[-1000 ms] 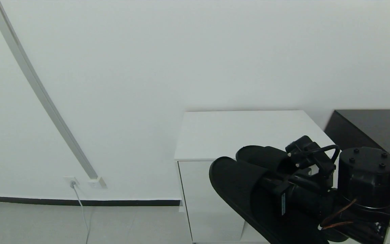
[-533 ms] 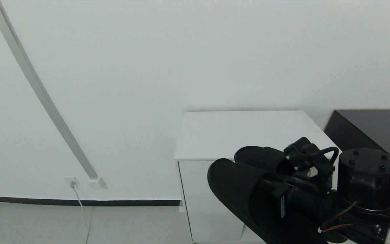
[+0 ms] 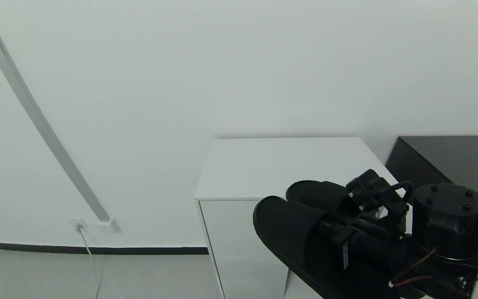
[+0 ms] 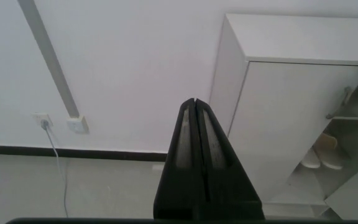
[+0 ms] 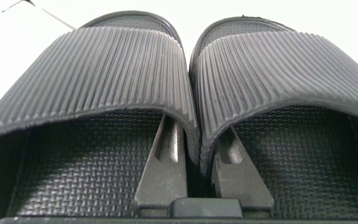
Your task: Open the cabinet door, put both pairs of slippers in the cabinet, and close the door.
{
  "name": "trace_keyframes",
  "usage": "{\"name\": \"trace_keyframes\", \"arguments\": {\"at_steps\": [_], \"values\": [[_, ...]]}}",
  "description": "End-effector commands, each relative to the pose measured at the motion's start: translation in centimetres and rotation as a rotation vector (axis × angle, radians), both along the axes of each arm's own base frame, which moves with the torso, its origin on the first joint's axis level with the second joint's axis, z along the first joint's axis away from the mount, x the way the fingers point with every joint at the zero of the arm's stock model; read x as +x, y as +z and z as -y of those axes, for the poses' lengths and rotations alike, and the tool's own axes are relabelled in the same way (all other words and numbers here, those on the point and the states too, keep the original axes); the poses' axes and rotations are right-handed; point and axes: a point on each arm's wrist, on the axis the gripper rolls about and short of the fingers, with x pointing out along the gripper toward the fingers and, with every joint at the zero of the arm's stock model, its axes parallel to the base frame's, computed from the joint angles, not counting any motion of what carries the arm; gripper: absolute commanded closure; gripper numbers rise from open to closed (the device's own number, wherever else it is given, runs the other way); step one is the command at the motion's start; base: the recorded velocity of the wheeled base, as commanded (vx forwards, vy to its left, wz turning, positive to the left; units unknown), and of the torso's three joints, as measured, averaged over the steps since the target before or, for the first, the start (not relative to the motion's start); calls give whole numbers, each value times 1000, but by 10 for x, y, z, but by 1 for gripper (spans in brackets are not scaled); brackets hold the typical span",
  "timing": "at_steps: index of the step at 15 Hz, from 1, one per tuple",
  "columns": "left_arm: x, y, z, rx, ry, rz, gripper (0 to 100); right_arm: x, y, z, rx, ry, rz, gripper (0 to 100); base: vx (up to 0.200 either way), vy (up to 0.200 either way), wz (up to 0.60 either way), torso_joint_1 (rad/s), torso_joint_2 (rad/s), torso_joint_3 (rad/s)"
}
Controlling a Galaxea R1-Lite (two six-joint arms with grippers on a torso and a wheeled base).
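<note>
Head view puts the cabinet [image 3: 280, 166] just beyond my right gripper [image 5: 197, 162], which clamps the black slippers [image 3: 295, 226] toes-first toward it; my left gripper [image 4: 195, 107] is pinched shut, empty.

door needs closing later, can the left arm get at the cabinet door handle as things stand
Probably yes. The left gripper is shut and empty, and the left wrist view shows nothing between it and the handle on the white cabinet door. Reach itself is unclear.
</note>
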Motion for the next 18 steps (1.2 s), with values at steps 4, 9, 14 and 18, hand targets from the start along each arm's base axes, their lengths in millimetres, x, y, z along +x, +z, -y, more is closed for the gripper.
{"name": "trace_keyframes", "arguments": {"at_steps": [4, 9, 14, 18], "values": [[0, 0, 0, -1, 0, -1, 100, 0, -1, -1, -1, 1, -1, 100, 0, -200, 0, 4, 5, 4], [0, 0, 0, -1, 0, -1, 100, 0, -1, -2, -1, 5, -1, 100, 0, -200, 0, 4, 1, 6], [0, 0, 0, -1, 0, -1, 100, 0, -2, -2, -5, 5, -6, 100, 0, -40, 0, 1, 0, 2], [0, 0, 0, -1, 0, -1, 100, 0, -3, -2, -4, 5, -7, 100, 0, 0, 0, 0, 0, 0]]}}
